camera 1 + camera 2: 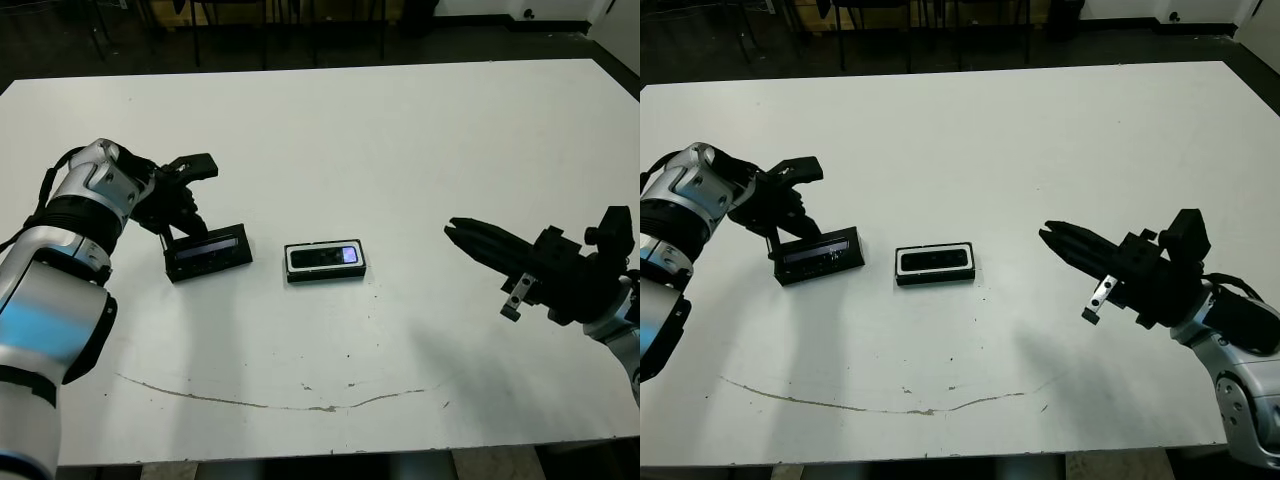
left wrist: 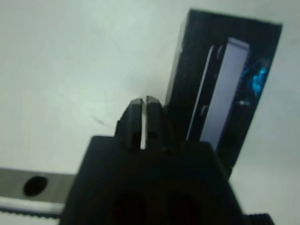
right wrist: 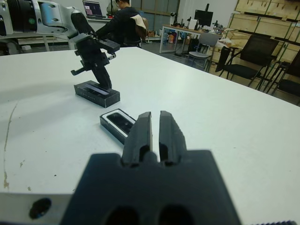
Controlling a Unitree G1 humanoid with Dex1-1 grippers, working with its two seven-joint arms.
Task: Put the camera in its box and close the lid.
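A white worktop (image 1: pixel 400 150) bears a thin curved scratch near its front edge. The right gripper (image 1: pixel 457 231) hovers with fingers pressed together, holding nothing. Mid-worktop, the camera (image 1: pixel 326 257) lies in the box (image 1: pixel 325 273). Just left, the lid (image 1: pixel 208 253) lies flat; the left gripper (image 1: pixel 172 236), fingers nearly together, touches the middle of its far long edge.

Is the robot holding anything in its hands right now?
Nothing. The right tool hangs shut over bare table; the left tool is shut, its tips at the flat black lid's edge, not gripping it.
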